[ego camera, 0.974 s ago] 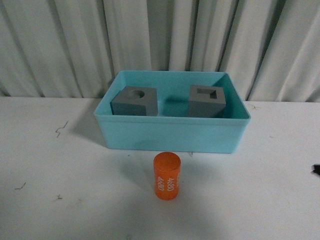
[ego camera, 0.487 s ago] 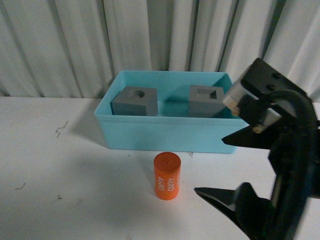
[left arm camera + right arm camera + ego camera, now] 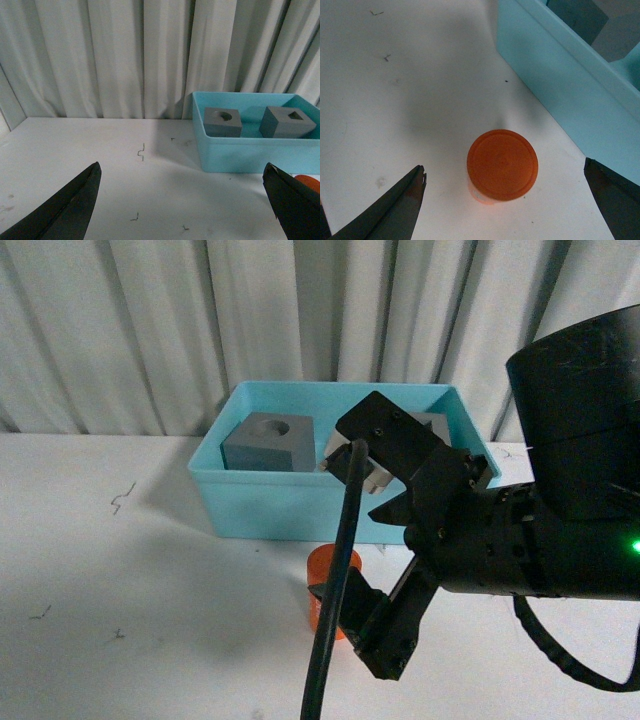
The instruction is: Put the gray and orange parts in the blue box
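1. Now finds the right gripper [image 3: 505,166] low over the near table [image 3: 120,570], out of sight a second ago and further right half a second ago.
2. Hangs spread wide astride the cylinder [image 3: 322,570], with a gap on each side in the right wrist view; grips nothing.
3. Stands upright where it stood before, on the table just in front of the box [image 3: 270,505] and outside it; plain orange round top, lettering hidden behind the gripper.
4. Leaves bare table left of the cylinder, with the box wall close behind.
5. Shows the left gripper [image 3: 182,169] spread wide too, and empty.
6. Holds both gray cubes inside the box, unmoved and apart: round-recess cube [image 3: 268,443] left, rectangular-recess cube [image 3: 287,121] right.
7. Ends at the curtain [image 3: 150,330] behind the box.
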